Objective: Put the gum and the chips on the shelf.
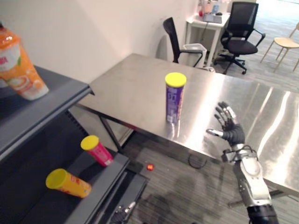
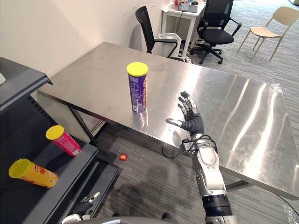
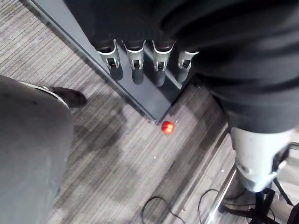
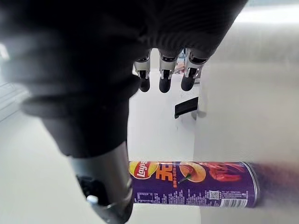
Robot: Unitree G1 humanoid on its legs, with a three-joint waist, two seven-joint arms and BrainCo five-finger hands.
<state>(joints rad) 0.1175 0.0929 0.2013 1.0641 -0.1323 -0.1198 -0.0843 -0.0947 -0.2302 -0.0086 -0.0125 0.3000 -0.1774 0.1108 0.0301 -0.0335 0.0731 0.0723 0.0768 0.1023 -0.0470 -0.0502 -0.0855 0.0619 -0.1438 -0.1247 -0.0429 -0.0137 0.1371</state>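
A purple chips can (image 1: 174,100) with a yellow lid stands upright on the steel table (image 1: 131,88), near its front edge. My right hand (image 1: 229,128) hovers open a hand's width to the right of the can, fingers spread, touching nothing. The right wrist view has the same can (image 4: 196,184) past the straight fingers (image 4: 161,77). My left hand (image 1: 122,213) hangs low by the foot of the dark shelf (image 1: 42,107), fingers (image 3: 135,53) relaxed and empty. I cannot pick out any gum for certain.
On the lower shelf board stand a pink can (image 1: 97,150) and a yellow can (image 1: 68,183). An orange bottle (image 1: 18,67) stands on the upper board. A small red ball (image 1: 150,166) rests on the floor under the table edge. Office chairs (image 1: 240,32) stand behind the table.
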